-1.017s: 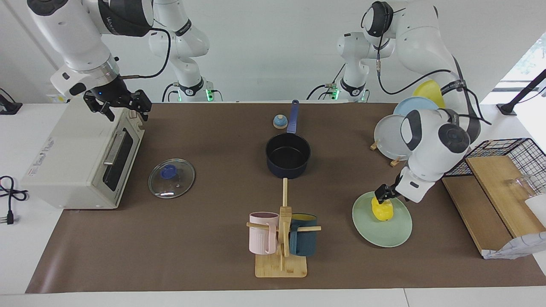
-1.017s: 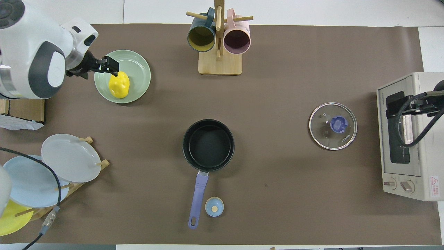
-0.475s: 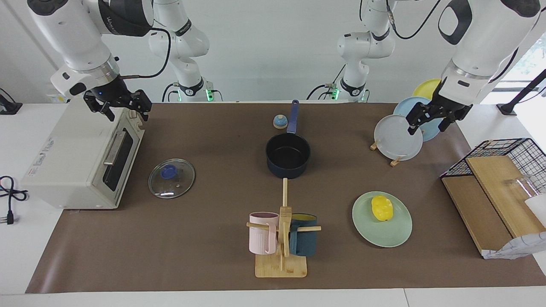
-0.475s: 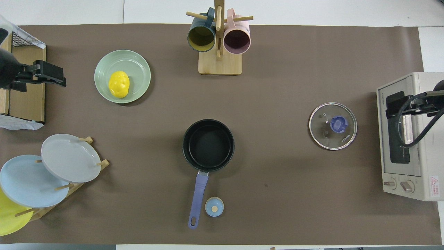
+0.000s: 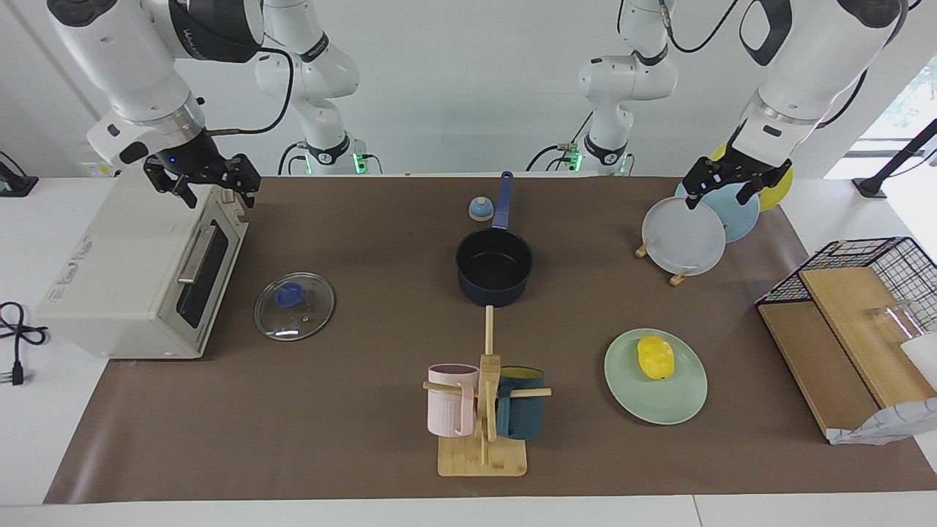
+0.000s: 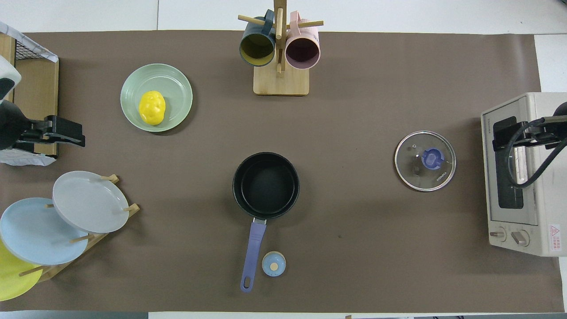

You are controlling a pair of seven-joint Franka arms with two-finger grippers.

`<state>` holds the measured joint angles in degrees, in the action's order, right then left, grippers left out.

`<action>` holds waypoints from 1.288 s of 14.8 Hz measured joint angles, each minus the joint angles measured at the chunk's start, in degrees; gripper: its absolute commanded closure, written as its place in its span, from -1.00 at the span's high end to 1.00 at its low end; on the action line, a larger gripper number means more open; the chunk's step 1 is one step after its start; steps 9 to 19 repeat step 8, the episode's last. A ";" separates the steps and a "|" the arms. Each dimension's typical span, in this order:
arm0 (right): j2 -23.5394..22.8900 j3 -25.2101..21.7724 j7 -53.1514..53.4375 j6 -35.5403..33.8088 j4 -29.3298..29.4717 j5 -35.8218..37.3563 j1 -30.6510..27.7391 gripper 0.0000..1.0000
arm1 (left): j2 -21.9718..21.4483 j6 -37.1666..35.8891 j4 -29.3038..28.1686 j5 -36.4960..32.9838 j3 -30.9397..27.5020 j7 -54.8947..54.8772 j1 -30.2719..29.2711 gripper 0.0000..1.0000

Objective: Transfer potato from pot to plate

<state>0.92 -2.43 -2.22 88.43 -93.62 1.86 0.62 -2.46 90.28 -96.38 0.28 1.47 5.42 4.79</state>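
The yellow potato (image 5: 655,356) lies on the mint-green plate (image 5: 659,404), toward the left arm's end of the table; it also shows in the overhead view (image 6: 152,107) on the plate (image 6: 173,86). The navy pot (image 5: 494,294) stands empty mid-table, its blue handle (image 6: 253,248) pointing toward the robots. My left gripper (image 5: 734,185) is open and empty, raised over the plate rack, well apart from the potato; it also shows in the overhead view (image 6: 66,133). My right gripper (image 5: 203,181) is open and empty, waiting above the toaster oven.
A toaster oven (image 5: 139,271) and a glass lid (image 5: 294,305) sit at the right arm's end. A mug rack (image 5: 483,410) stands farther from the robots than the pot. A rack of grey, light blue and yellow plates (image 5: 684,238), a small blue knob (image 5: 479,209) and a wire basket (image 5: 871,271) are also here.
My left gripper has let go of the potato on the mint-green plate, risen and drawn back to over the plate rack. The potato stays on the plate. The right arm has not moved.
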 measured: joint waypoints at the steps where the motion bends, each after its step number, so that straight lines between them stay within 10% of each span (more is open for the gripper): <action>1: 0.00 0.01 0.00 0.00 0.00 0.00 0.00 1.00 | 0.03 0.07 0.65 0.00 0.01 -0.03 0.01 1.00; 19: 0.00 0.01 0.00 0.00 0.00 0.00 0.00 1.00 | 0.57 0.06 4.26 0.00 0.02 -0.14 0.03 1.00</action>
